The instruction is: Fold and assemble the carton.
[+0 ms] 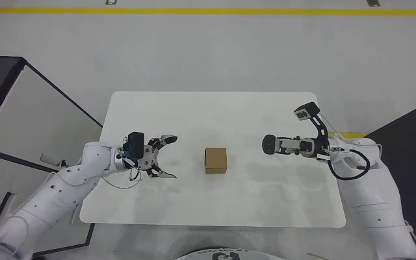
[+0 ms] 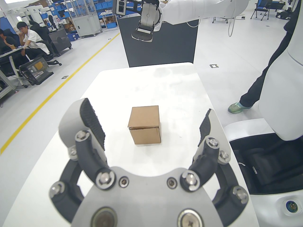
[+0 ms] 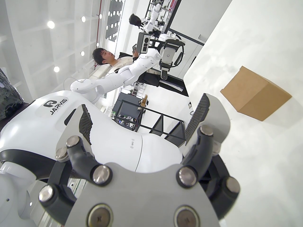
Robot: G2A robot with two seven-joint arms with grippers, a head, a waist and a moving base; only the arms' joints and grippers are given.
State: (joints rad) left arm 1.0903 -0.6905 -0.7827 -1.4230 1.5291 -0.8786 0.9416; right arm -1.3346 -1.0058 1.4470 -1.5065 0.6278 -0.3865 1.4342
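Observation:
A small brown carton [image 1: 216, 160] stands closed as a cube in the middle of the white table [image 1: 273, 117]; its top flap edge shows a seam on the side facing the left wrist camera [image 2: 145, 124]. My left gripper [image 1: 170, 156] hovers open a short way from the carton, nothing between its fingers [image 2: 91, 122]. My right gripper [image 1: 267, 144] sits on the opposite side of the carton, raised and turned on its side, open and holding nothing [image 3: 144, 116]. The carton [image 3: 255, 93] lies clear of both.
The table's edges lie close on all sides, with bare surface around the carton. A black frame stand [image 1: 39, 91] stands beside the table on the left arm's side, and a dark panel [image 2: 161, 43] beyond the far end. A person's leg and shoe [image 2: 237, 107] are near the table.

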